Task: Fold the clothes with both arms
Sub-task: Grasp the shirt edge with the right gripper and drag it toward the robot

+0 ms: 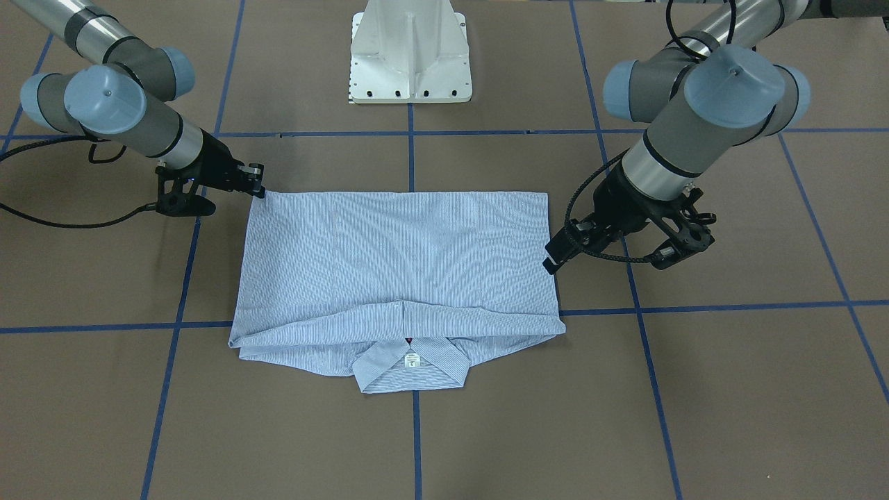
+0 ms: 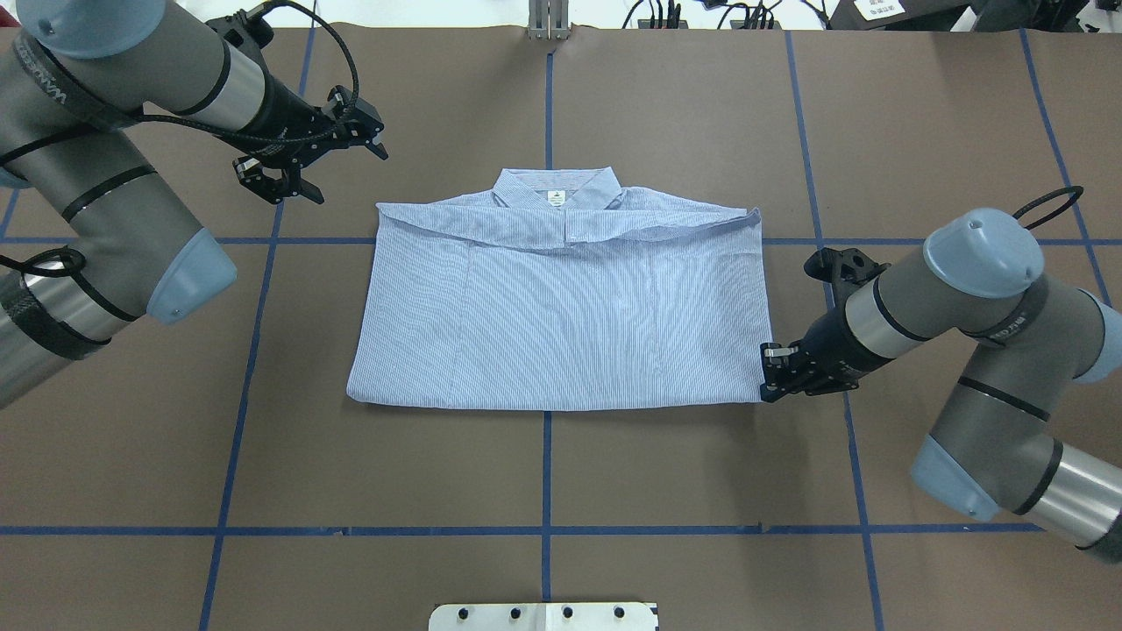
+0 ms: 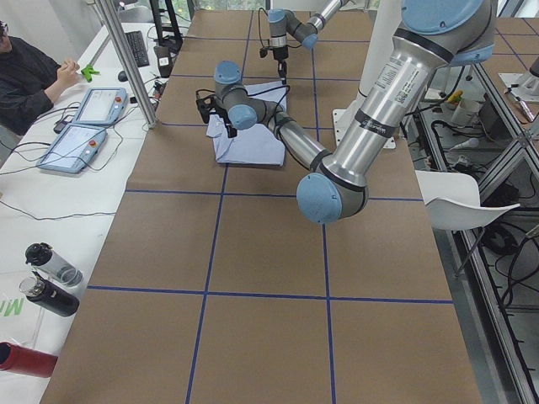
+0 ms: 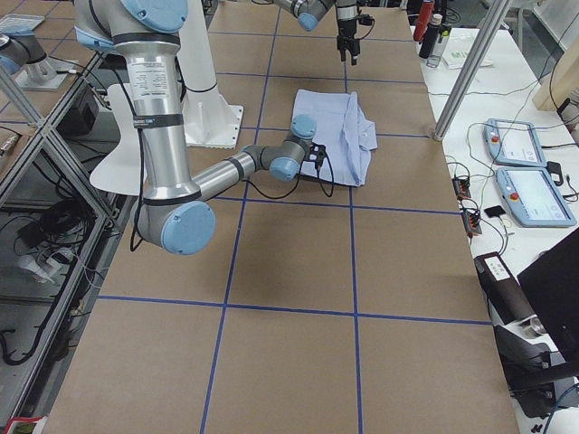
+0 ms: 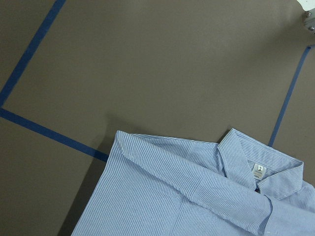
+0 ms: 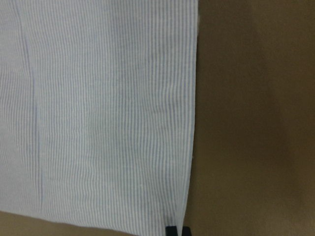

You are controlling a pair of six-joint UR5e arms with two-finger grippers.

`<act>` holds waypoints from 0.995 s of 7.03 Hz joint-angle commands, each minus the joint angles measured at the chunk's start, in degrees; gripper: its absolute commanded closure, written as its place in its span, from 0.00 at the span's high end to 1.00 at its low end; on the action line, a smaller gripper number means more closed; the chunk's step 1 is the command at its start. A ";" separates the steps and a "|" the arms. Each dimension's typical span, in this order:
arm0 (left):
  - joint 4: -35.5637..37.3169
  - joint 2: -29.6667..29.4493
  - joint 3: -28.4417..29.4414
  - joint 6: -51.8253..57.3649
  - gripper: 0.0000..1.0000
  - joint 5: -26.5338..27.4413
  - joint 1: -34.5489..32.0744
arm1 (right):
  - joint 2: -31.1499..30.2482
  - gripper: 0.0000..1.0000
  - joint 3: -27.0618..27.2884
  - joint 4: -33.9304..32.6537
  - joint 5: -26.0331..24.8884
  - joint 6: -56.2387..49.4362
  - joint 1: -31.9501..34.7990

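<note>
the shirt [image 2: 561, 324] lies flat in the middle of the bench [image 2: 561, 473], folded to a wide rectangle. the collar [image 2: 557, 188] and its white neck label [image 2: 555, 198] are on the side far from the robot, with 1 flap turned over just below them. by the look it is thin woven cloth, light and limp with no stiffness of its own. i judge it would sag and slip open if lifted from 1 point, so it wants 2 matched holds at 2 corners of 1 edge, pinching all layers together.

the right arm [image 2: 912, 307] has its jaws low at the near right corner of the cloth, touching or just beside the edge. i cannot tell whether they pinch it. the left arm [image 2: 219, 88] holds its jaws beyond the far left corner, apart from the shirt, with nothing showing in them. i cannot tell how far open they are.

brown bench with blue tape lines [image 2: 245, 350] shows on every side of the shirt, with most room to the left and right. the white pedestal base [image 2: 543, 616] sits well apart
</note>
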 commanded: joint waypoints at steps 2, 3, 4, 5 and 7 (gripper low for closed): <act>0.90 -0.12 -0.75 -0.09 0.99 0.00 0.05 | -13.29 0.00 14.32 0.16 2.15 0.84 -7.47; 0.91 0.05 -1.10 -0.09 0.99 0.09 -0.04 | -15.07 0.00 15.32 0.16 9.21 1.72 -8.72; 0.91 0.23 -1.10 0.00 0.99 0.17 -0.04 | -15.26 0.00 16.11 0.16 14.07 7.82 -11.78; 0.91 0.23 -1.10 -0.09 0.99 0.26 -0.04 | -15.27 0.00 16.12 0.16 14.20 11.01 -15.37; 0.74 1.01 -1.10 0.09 0.99 0.87 0.13 | -15.88 0.37 16.03 0.16 15.34 12.71 -17.69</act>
